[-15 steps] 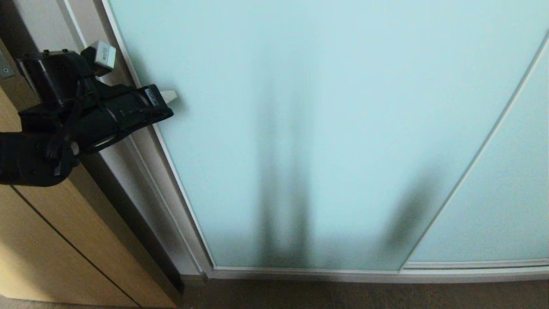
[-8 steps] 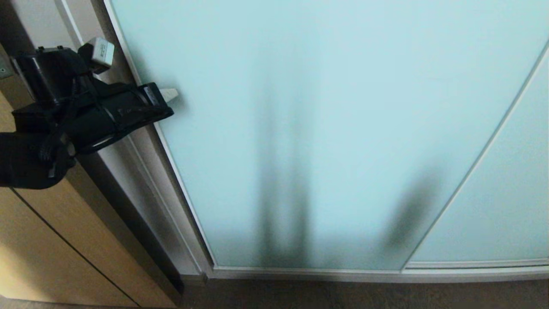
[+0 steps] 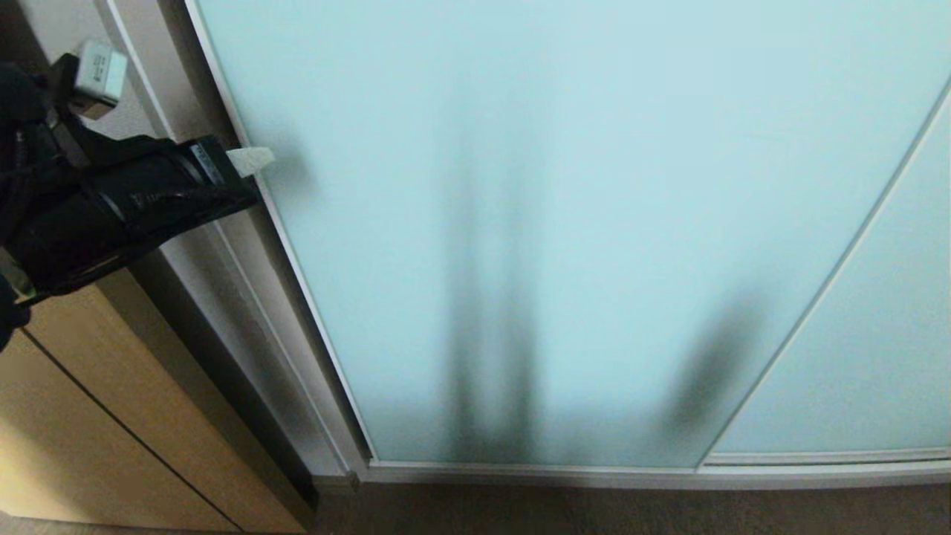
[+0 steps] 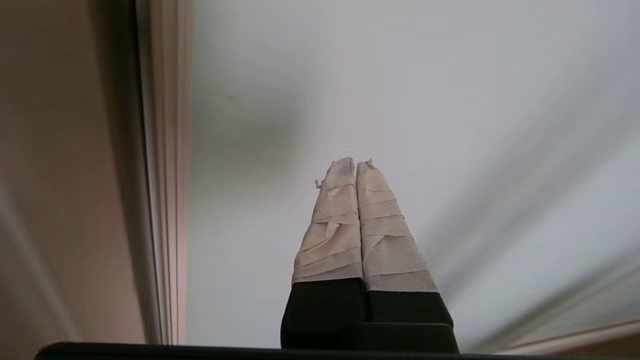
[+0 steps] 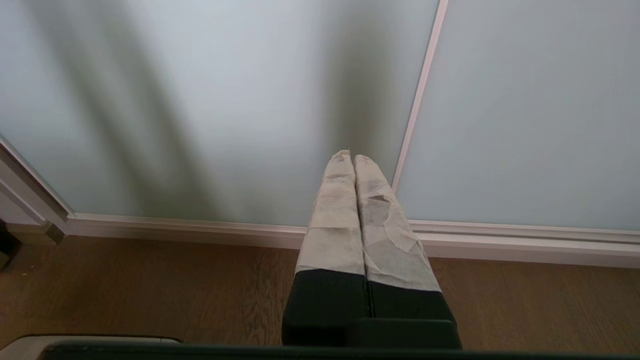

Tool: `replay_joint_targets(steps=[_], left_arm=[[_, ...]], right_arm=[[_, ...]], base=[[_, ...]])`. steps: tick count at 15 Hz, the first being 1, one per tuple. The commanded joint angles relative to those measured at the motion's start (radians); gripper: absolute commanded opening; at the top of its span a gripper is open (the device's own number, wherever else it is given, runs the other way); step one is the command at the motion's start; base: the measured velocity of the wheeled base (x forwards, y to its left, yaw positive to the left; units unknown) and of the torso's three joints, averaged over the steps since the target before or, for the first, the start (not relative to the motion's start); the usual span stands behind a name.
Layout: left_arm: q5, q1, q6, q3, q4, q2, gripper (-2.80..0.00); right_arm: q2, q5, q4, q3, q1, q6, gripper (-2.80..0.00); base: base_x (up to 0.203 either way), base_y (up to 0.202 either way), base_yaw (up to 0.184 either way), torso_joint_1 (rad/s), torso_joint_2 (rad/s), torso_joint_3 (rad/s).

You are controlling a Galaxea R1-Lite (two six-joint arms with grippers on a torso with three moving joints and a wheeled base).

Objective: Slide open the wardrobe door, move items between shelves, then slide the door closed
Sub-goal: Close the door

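Observation:
The sliding wardrobe door (image 3: 565,223) fills the head view: frosted pale aqua glass in a slim silver-white frame, nearly closed against the left jamb. My left gripper (image 3: 256,157) is shut and empty, its taped tips over the glass just inside the door's left frame edge (image 3: 245,160). In the left wrist view the same gripper (image 4: 355,162) points at the glass (image 4: 400,100), the frame strip (image 4: 167,175) off to one side. My right gripper (image 5: 348,156) is shut and empty, low before the door's bottom rail (image 5: 200,227). The items and the shelves are hidden behind the door.
A light wooden door (image 3: 96,416) stands left of the wardrobe's grey jamb (image 3: 223,297). A second frosted panel (image 3: 877,334) overlaps at the right. Brown wood floor (image 5: 150,290) runs along the bottom rail.
My left arm has drawn back to the left, so its tips now lie nearer the door's left frame edge. The door has slid slightly to the right; the right arm has not moved.

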Motion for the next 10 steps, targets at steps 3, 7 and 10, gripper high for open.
replay_joint_targets(steps=[3, 7, 10], left_arm=[[0.031, 0.033, 0.011, 0.034, 0.099, -0.204, -2.8], [0.139, 0.063, 0.087, 0.15, 0.233, -0.467, -2.8], [0.186, 0.069, 0.195, 0.363, 0.307, -0.734, -2.8]], right_arm=[[0.001, 0.0, 0.0, -0.001, 0.0, 0.0, -2.8], [0.0, 0.0, 0.0, 0.0, 0.0, 0.0, -2.8], [0.0, 0.0, 0.0, 0.0, 0.0, 0.0, -2.8]], base=[[0.0, 0.0, 0.0, 0.0, 0.0, 0.0], [0.0, 0.0, 0.0, 0.0, 0.0, 0.0], [0.0, 0.0, 0.0, 0.0, 0.0, 0.0]])
